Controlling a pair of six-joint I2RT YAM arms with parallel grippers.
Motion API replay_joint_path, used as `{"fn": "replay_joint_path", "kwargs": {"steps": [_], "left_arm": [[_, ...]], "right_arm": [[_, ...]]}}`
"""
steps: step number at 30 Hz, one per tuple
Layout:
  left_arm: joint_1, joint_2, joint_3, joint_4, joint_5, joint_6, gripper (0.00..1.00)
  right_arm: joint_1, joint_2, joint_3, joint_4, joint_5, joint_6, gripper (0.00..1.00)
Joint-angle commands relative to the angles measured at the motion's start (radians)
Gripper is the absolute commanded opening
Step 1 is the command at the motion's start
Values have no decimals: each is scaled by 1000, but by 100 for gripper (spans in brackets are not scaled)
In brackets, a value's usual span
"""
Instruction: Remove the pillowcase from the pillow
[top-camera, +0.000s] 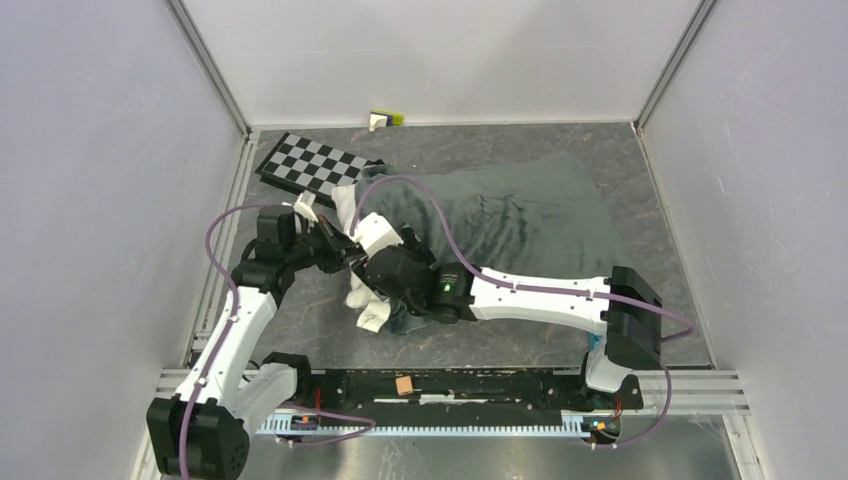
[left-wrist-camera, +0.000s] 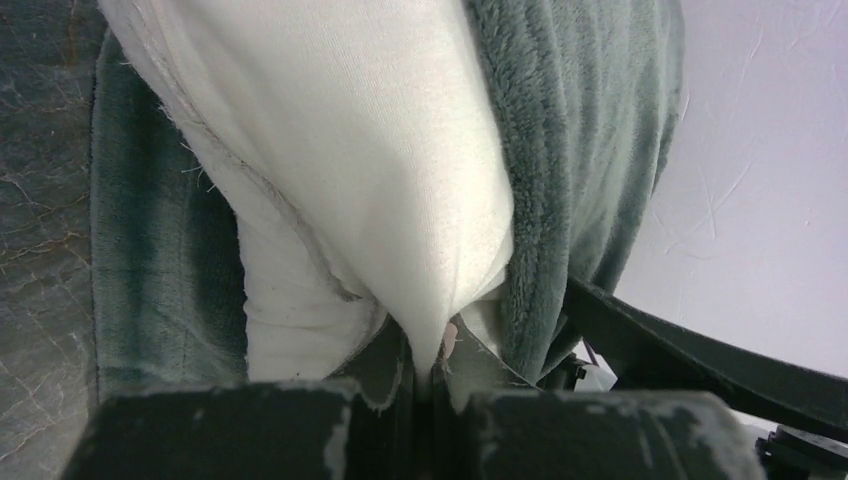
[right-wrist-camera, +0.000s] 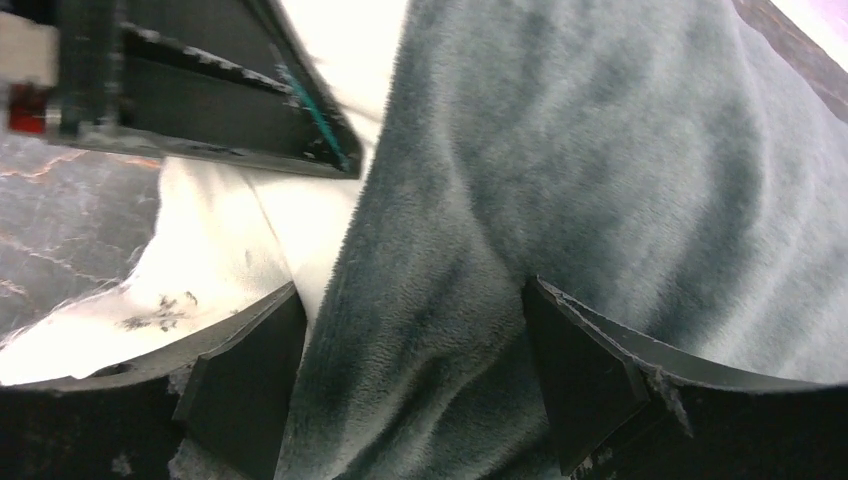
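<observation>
The pillowcase (top-camera: 520, 215) lies across the table with its plain dark grey plush side showing; no zebra stripes are visible. The white pillow (top-camera: 368, 305) pokes out of its left end. My left gripper (top-camera: 350, 258) is shut on a pinched fold of the pillow (left-wrist-camera: 400, 150), with grey pillowcase (left-wrist-camera: 580, 150) hanging on both sides; its jaws (left-wrist-camera: 437, 365) meet tightly on white cloth. My right gripper (right-wrist-camera: 415, 330) stands open, its two fingers wide apart astride a bulge of pillowcase (right-wrist-camera: 600, 170). The pillow (right-wrist-camera: 220, 270) shows just left of it.
A rigid black-and-white checkerboard (top-camera: 315, 165) lies at the back left, touching the pillow's far end. A small yellow-green and white object (top-camera: 385, 119) sits against the back wall. A small brown cube (top-camera: 404, 385) rests on the front rail. Walls enclose three sides.
</observation>
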Motion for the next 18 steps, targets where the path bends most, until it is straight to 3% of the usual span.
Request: {"fn": "replay_joint_path", "kwargs": {"steps": [1, 7, 13, 18], "left_arm": [[-5, -39, 85, -13, 38, 60, 2], [-3, -21, 77, -24, 3, 75, 2], [-3, -18, 93, -40, -10, 86, 2], [-3, -25, 105, -38, 4, 70, 2]], "right_arm": [[-27, -22, -12, -121, 202, 65, 83], [-87, -219, -218, 7, 95, 60, 83], [-147, -284, -277, -56, 136, 59, 80], [-153, -270, -261, -69, 60, 21, 91]]}}
